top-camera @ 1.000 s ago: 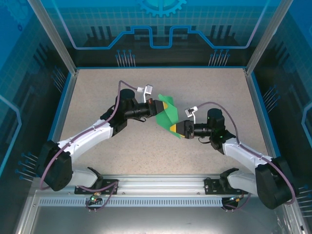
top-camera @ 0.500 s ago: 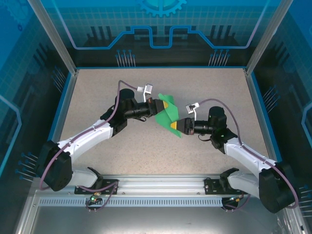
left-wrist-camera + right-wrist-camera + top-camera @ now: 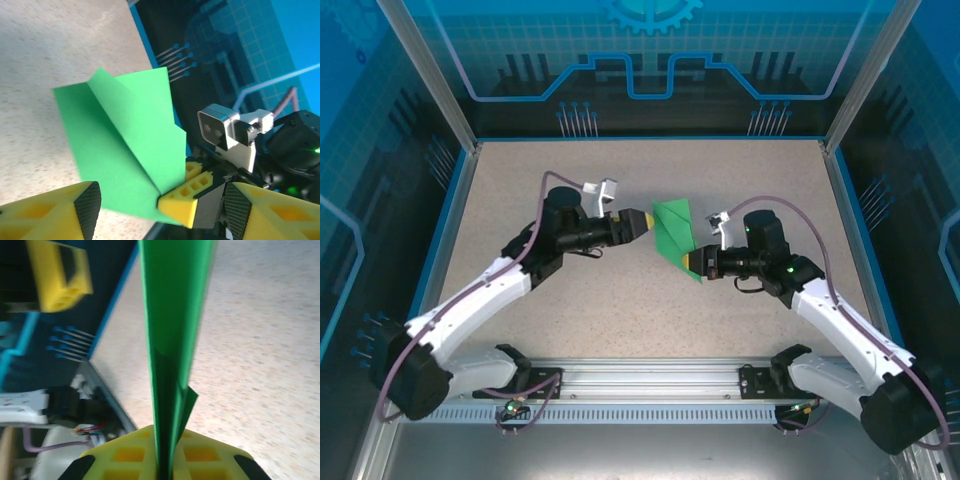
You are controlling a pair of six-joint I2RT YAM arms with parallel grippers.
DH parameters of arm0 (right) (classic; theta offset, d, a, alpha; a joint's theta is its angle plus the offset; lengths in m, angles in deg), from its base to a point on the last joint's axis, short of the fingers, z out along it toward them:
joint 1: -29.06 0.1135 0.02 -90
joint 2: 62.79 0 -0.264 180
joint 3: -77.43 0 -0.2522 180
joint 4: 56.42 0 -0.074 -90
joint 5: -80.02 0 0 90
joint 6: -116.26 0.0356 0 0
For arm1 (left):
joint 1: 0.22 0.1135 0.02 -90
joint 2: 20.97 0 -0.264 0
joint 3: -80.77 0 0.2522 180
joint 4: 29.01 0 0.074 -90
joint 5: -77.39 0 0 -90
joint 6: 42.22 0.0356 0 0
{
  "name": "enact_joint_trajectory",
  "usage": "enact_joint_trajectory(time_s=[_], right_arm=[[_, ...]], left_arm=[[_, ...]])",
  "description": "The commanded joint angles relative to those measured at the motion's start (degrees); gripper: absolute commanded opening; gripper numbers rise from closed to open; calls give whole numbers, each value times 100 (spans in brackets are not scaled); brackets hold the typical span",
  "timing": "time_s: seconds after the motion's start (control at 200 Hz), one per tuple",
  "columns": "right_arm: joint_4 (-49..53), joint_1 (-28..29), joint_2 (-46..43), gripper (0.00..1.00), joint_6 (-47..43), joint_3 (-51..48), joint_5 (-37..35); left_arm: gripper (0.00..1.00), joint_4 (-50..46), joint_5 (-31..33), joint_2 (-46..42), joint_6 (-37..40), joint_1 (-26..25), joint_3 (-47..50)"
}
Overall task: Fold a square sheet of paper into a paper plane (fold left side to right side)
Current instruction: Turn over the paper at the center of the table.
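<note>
Since the folded green paper (image 3: 675,228) is pinched just at its near tip by the right claw (image 3: 692,262), over the middle of the desk (image 3: 750,180), with the left claw (image 3: 645,222) open and empty on its left, the folds could easily get sprung, or the paper dropped.

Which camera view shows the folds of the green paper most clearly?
The left wrist view: the green paper faces it broadside, so its raised flap and crease are plain. The top external view shows it small, a pointed shape pinched by the right gripper. The right wrist view sees it edge-on, a thin blurred strip.
</note>
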Motion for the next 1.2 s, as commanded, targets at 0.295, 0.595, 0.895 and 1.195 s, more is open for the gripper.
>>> enact_joint_trajectory(time_s=[0.295,0.595,0.895,1.195], right_arm=[[3929,2751,2545,7,-863,2178,-6966],[5281,3543,5381,8,-110,3614,-8443],[5026,3791,6695,13,-635,4143,-7580],[4203,3755,5909,47,-1127,3655,-5363]], left_arm=[[74,-2163,1914,-1724,1022,61,238],[75,-2491,2145,-2071,1033,69,348],[76,-2505,2084,-2189,980,90,443],[78,-2382,1804,-1906,619,113,601]])
